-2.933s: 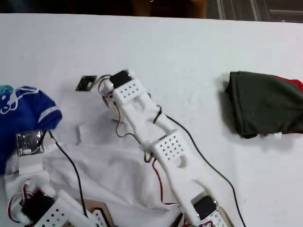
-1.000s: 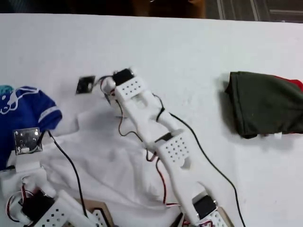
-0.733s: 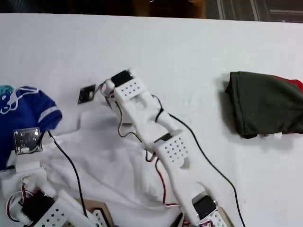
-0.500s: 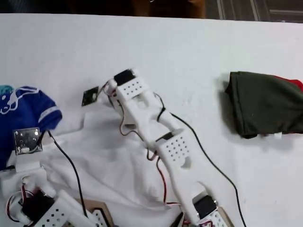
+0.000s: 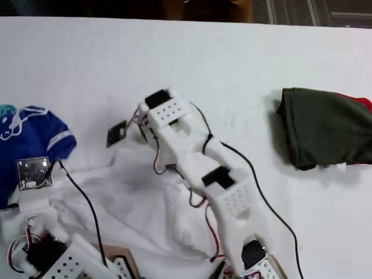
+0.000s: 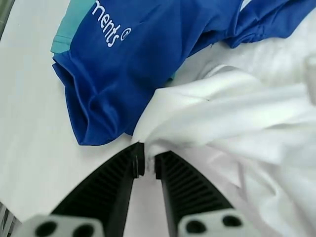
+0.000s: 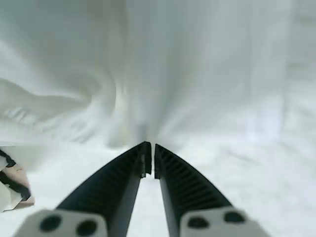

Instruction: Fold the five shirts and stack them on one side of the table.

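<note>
At the near edge, the left tool is pinched almost closed on a corner of the white shirt, just beside the crumpled blue shirt. White shirt lies rumpled across the front of the surface, partly under both arms. Further in, the right tool has its jaws nearly together, with a gathered fold of the same white shirt nipped at the tips. I see creases fanning out from the pinch. Blue shirt sits at the left side, touching the white one. Well apart, to the right, a dark green shirt lies folded on a red shirt, whose edge peeks out.
</note>
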